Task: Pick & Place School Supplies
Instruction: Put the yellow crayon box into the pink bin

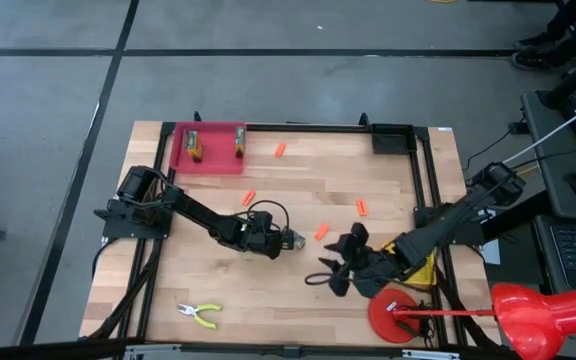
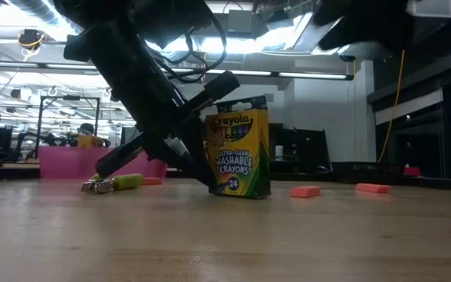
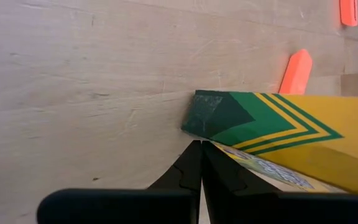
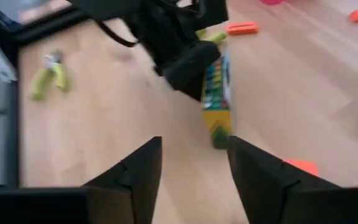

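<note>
the closed left end effector [image 3: 201, 163] touches the upright crayon box [image 2: 241, 153] reading "crayola ultra-clean washable crayons 24".

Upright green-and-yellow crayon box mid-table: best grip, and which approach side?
Pinch the green-and-yellow cardboard crayon box across its narrow depth, fingers on the two broad printed faces, near the top. It stands upright on the wooden table, so come down from above. The shut left gripper is at it; the open right gripper faces it.

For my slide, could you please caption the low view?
Left end effector beside upright crayon box, orange pieces scattered behind.
</note>
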{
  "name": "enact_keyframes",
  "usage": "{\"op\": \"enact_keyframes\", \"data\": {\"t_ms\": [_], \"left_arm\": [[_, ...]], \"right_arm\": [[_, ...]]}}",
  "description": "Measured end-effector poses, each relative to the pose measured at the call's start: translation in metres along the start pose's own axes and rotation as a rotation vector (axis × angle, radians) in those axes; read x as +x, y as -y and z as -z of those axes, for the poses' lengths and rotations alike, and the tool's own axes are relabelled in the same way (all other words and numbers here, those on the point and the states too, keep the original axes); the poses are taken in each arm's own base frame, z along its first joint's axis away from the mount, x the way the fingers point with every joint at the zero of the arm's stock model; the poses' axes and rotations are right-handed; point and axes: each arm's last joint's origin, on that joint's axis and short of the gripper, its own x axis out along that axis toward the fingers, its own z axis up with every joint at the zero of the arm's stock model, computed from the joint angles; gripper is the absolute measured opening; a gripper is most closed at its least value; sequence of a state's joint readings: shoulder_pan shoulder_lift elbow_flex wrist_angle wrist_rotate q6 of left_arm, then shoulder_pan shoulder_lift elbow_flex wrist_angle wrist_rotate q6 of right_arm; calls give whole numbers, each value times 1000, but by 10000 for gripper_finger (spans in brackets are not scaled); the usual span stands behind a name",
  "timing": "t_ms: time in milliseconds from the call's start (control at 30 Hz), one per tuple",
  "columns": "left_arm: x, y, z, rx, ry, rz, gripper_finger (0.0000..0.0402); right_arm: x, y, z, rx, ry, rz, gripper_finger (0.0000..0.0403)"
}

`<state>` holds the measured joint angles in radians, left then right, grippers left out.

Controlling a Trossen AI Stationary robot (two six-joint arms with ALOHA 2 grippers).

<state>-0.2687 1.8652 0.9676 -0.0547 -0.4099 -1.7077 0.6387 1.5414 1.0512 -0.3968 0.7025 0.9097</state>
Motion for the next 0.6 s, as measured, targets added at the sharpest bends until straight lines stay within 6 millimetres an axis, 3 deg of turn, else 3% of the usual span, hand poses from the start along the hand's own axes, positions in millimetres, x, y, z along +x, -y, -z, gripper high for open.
{"op": "enact_keyframes", "data": {"t_ms": [167,367,600], "left_arm": [[0,0,0,-1,0,1,2],[0,0,0,-1,0,1,2],[0,1,-1,-4,0,5,2]], "right_arm": [[24,6,3,-36,-24,73,216],[49,7,8,-67,-31,99,220],[56,10,1,-85,-5,108,220]]}}
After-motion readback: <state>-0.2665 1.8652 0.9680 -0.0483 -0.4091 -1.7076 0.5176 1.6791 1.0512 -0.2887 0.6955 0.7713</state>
